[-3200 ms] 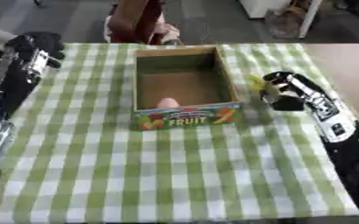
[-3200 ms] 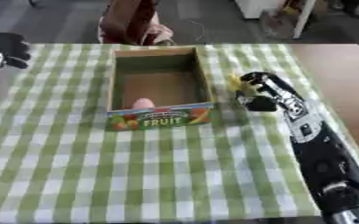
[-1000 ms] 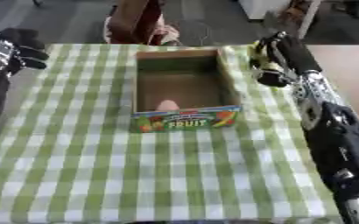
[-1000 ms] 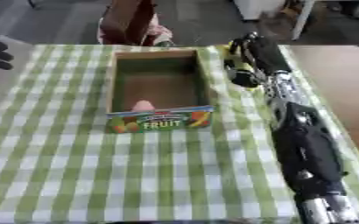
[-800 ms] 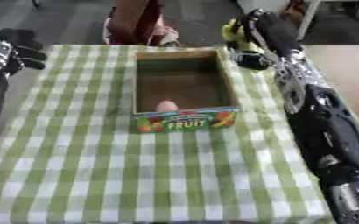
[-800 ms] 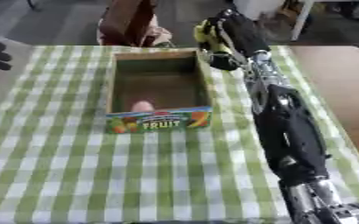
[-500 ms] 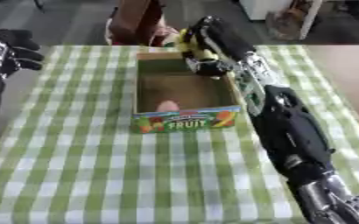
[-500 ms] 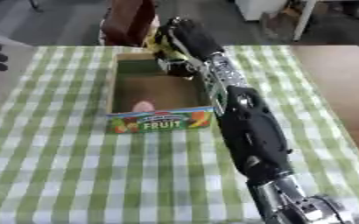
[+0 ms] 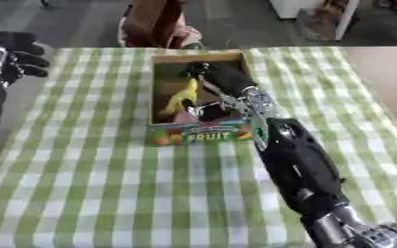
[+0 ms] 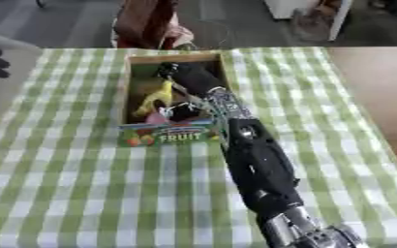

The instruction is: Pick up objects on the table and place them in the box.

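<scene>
Two robot arms are in view over one bench (image 9: pixel 83 193) covered with a green-and-white checked cloth.

Bench: checked cloth runs from the near edge to the far edge; bare brown surface shows at the far right.

Right arm: black with silver joints, enters from the lower right corner and stretches diagonally up and left across the cloth, its forearm passing over the right front corner of the box.

Box: open-topped brown cardboard box (image 9: pixel 162 61), long axis pointing away from the robot, standing on the cloth at centre far. Its front wall carries a colourful printed panel reading "FRUIT".

Right hand (image 9: pixel 212 76): black, inside the box opening toward the far end, above the box floor. Whether its fingers are curled or straight, I cannot tell; they merge with the dark wrist. The yellow object sits just beside it on the left, at or touching the fingers; contact cannot be confirmed.

Left hand (image 9: pixel 17 51): black, at the left edge beside the cloth's far left corner, well apart from the box, fingers open, holding nothing.

Yellow elongated curved object (image 9: pixel 183 95): inside the box, left half, tilted, lower end toward the box floor.

Pink rounded object (image 10: pixel 155 118): inside the box, against the front wall, below the yellow object.
</scene>
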